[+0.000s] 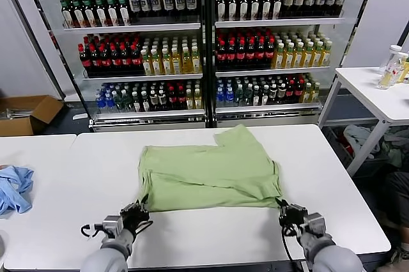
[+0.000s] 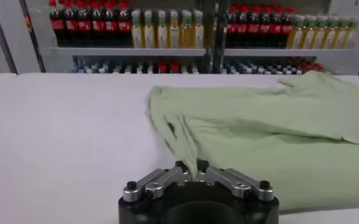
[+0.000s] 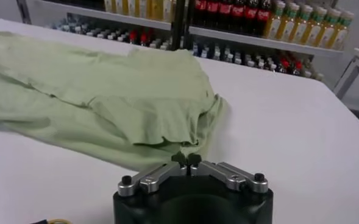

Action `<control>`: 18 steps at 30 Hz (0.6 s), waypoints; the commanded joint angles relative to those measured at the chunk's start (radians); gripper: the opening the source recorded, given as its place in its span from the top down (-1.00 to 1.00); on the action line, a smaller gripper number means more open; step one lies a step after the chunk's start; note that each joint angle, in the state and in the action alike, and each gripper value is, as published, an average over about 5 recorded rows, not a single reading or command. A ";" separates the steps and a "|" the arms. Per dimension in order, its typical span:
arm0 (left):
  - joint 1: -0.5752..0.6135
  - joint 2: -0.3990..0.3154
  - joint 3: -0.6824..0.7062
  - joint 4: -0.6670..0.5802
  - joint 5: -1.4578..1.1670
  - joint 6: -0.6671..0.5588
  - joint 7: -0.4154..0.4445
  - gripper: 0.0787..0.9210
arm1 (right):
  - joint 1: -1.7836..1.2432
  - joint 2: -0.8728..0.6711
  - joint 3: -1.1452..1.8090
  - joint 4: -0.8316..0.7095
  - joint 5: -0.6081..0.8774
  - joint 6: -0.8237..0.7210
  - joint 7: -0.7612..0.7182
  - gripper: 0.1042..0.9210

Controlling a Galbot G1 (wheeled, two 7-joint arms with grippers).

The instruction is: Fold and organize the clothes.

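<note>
Both claws pinch shirt (image 1: 208, 170) corners; wrist views confirm

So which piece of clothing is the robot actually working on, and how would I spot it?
Look at the white table in front of the drinks shelves. In its middle lies a light green shirt, partly folded, with the left gripper and right gripper pinching its near corners. The only other garment, the blue cloth, is crumpled at the far left.
</note>
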 commanded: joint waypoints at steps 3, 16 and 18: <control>0.299 -0.037 -0.051 -0.235 0.072 0.005 0.005 0.86 | -0.296 -0.013 0.116 0.150 -0.084 0.011 0.001 0.97; 0.433 -0.038 -0.087 -0.352 0.182 0.040 0.029 0.67 | -0.352 -0.023 0.204 0.252 -0.127 0.022 0.002 0.65; 0.422 -0.029 -0.102 -0.370 0.175 0.032 0.024 0.52 | -0.328 -0.024 0.211 0.263 -0.115 0.040 0.005 0.50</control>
